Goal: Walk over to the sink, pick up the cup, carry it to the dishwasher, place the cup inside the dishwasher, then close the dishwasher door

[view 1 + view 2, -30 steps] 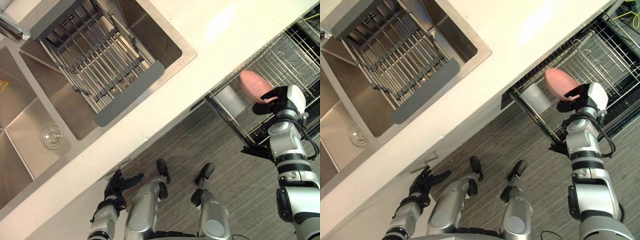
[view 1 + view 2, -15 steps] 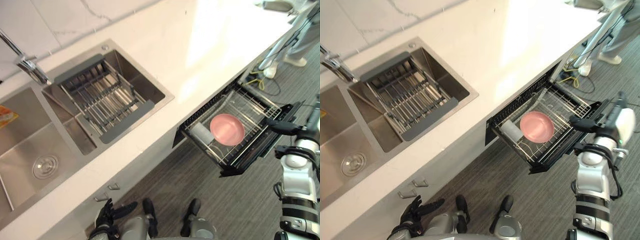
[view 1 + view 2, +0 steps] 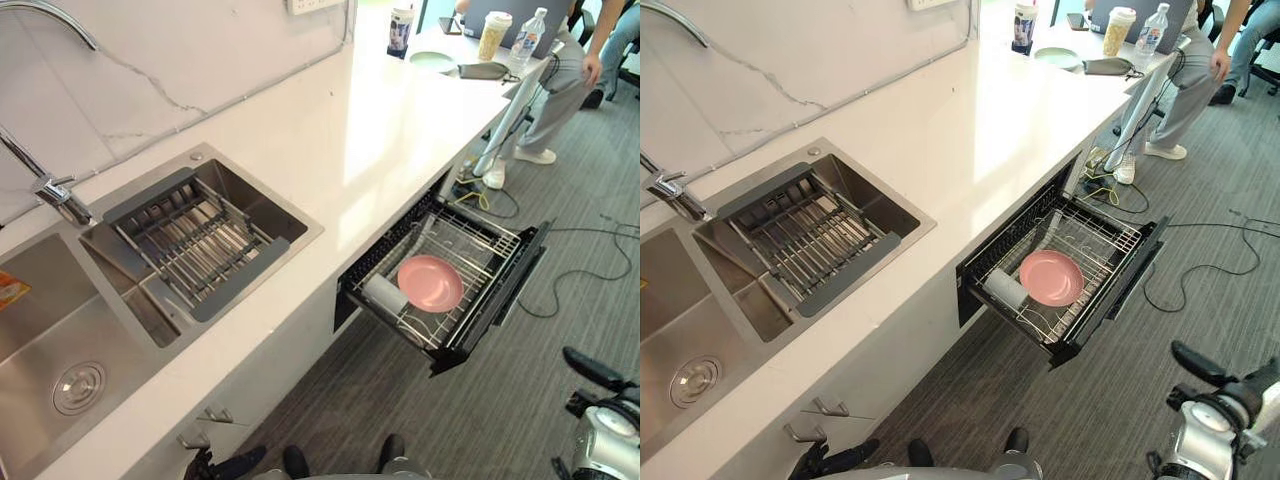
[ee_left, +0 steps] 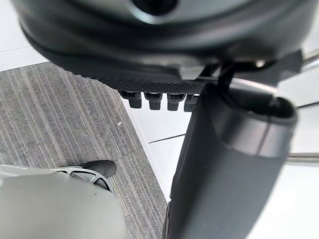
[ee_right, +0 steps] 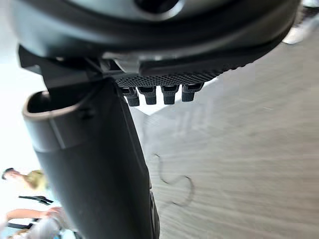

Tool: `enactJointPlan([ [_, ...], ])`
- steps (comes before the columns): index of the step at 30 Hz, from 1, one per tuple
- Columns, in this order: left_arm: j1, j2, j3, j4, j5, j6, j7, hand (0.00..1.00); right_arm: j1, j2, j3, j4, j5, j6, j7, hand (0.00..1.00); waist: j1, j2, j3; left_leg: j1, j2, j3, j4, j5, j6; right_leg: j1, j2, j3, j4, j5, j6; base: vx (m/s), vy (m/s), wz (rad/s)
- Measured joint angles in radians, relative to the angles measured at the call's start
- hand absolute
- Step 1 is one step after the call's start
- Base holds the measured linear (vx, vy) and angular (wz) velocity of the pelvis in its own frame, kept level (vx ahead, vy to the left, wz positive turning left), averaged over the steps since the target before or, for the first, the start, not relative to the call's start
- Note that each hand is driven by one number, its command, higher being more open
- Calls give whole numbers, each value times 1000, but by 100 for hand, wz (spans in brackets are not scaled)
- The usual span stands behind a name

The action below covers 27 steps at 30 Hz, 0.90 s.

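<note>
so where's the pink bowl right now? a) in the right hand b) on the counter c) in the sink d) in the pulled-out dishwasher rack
d: the pink bowl lies in the wire rack of the open dishwasher, next to a pale cup, and the right hand is apart from it, holding nothing.

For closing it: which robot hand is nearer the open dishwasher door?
Right. The right robot hand hangs beyond the dishwasher door; the left robot hand is by the sink cabinet.
</note>
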Motion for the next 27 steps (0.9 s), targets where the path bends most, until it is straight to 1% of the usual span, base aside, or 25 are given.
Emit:
enactJointPlan([
  [2, -63, 4, -16, -4, -21, 0, -1, 100, -85, -2, 32, 32, 37, -5, 5, 0, -1, 16, 74, -75, 4, -1, 38, 0, 2, -80, -14, 9, 43, -5, -12, -87, -8, 3],
  [3, -77, 4, -22, -4, -28, 0, -1, 100, -106, -2, 42, 36, 43, -8, 5, 0, 0, 21, 95, -89, 5, -1, 47, 3, 5, -93, -15, 9, 48, -2, -15, -78, -22, 4],
  [5, -111, 3, -51, -8, -66, 2, 0, 100, -186, -3, 87, 51, 52, -26, 6, 0, 3, 41, 173, -127, 11, -4, 71, 6, 9, -125, -18, 9, 61, 4, -20, -43, -23, 6],
  [6, -118, 4, -58, -8, -80, 4, 2, 100, -204, -5, 98, 56, 52, -30, 6, 0, 5, 46, 186, -140, 12, -6, 77, 7, 10, -134, -19, 8, 61, 6, -22, -17, -27, 9],
  [7, -130, 5, -67, -9, -103, 8, 8, 100, -239, -16, 120, 64, 52, -32, 7, 0, 8, 55, 215, -159, 15, -13, 87, 8, 11, -147, -18, 2, 63, 7, -24, 5, -31, 14],
  [8, -142, 5, -73, -12, -124, 12, 14, 100, -278, -40, 140, 81, 51, -40, 6, 0, 16, 64, 240, -178, 16, -19, 94, 10, 15, -158, -19, -3, 65, 8, -25, 17, -31, 15],
  [9, -148, 5, -80, -14, -135, 13, 19, 100, -299, -60, 153, 95, 50, -45, 6, 0, 21, 68, 252, -184, 15, -22, 96, 12, 19, -163, -19, -6, 68, 9, -26, 25, -26, 16],
  [10, -155, 5, -87, -23, -138, 17, 22, 100, -342, -108, 174, 134, 42, -48, 5, 0, 30, 76, 268, -201, 14, -29, 99, 17, 25, -176, -19, -11, 75, 9, -26, 26, -14, 15],
  [12, -156, 6, -87, -42, -138, 21, 23, 100, -380, -164, 197, 184, 19, -48, 8, 0, 33, 80, 287, -211, 11, -38, 102, 20, 29, -182, -22, -19, 77, 9, -26, 45, 4, 20],
  [13, -159, 9, -88, -53, -138, 26, 23, 100, -401, -213, 243, 216, 8, -48, 18, 0, 34, 83, 296, -228, 7, -55, 111, 20, 30, -186, -26, -31, 78, 9, -26, 45, 14, 23],
  [16, -165, 11, -102, -78, -138, 35, 23, 100, -436, -266, 311, 262, -28, -48, 26, 0, 38, 93, 303, -242, 0, -92, 126, 21, 30, -186, -37, -51, 92, 7, -24, 18, 30, 26],
  [17, -166, 12, -109, -89, -138, 37, 22, 100, -445, -276, 335, 271, -39, -48, 28, 0, 45, 98, 305, -245, -2, -98, 129, 21, 32, -185, -40, -56, 96, 4, -22, -35, 40, 23],
  [18, -170, 11, -121, -103, -138, 37, 22, 100, -486, -290, 368, 306, -58, -48, 26, 0, 54, 108, 310, -245, -6, -114, 129, 26, 38, -179, -46, -70, 104, -1, -19, -63, 45, 26],
  [19, -172, 10, -127, -110, -138, 39, 22, 100, -506, -299, 381, 325, -66, -48, 22, 0, 55, 115, 314, -245, -9, -127, 128, 27, 38, -176, -50, -79, 112, -5, -18, -71, 36, 38],
  [21, -181, -2, -129, -123, -138, 40, 21, 100, -568, -341, 425, 376, -76, -47, 13, 0, 63, 140, 325, -244, -21, -176, 120, 33, 31, -168, -65, -108, 146, -25, -21, -81, 34, 43],
  [22, -182, -4, -130, -125, -138, 42, 20, 100, -615, -362, 458, 410, -86, -47, 13, 0, 77, 150, 329, -242, -29, -208, 110, 43, 24, -168, -72, -121, 164, -34, -22, -88, 30, 47],
  [23, -184, -5, -131, -129, -139, 48, 20, 100, -663, -378, 490, 439, -91, -47, 13, 0, 88, 165, 329, -241, -34, -239, 94, 60, 19, -166, -76, -143, 178, -43, -23, -82, 8, 46],
  [24, -184, -5, -132, -129, -138, 51, 20, 100, -689, -384, 504, 456, -95, -47, 13, 0, 90, 173, 329, -241, -37, -256, 83, 69, 13, -164, -80, -158, 185, -48, -26, -40, -37, 60],
  [26, -185, -5, -135, -134, -138, 54, 18, 100, -798, -415, 535, 528, -106, -46, 11, 0, 116, 204, 330, -239, -36, -310, 38, 119, 2, -161, -86, -216, 216, -72, -32, -16, -80, 68],
  [27, -185, -5, -135, -135, -138, 56, 17, 100, -820, -426, 546, 541, -106, -46, 11, 0, 124, 211, 329, -237, -34, -324, 26, 132, 3, -159, -88, -232, 229, -81, -34, 4, -110, 69],
])
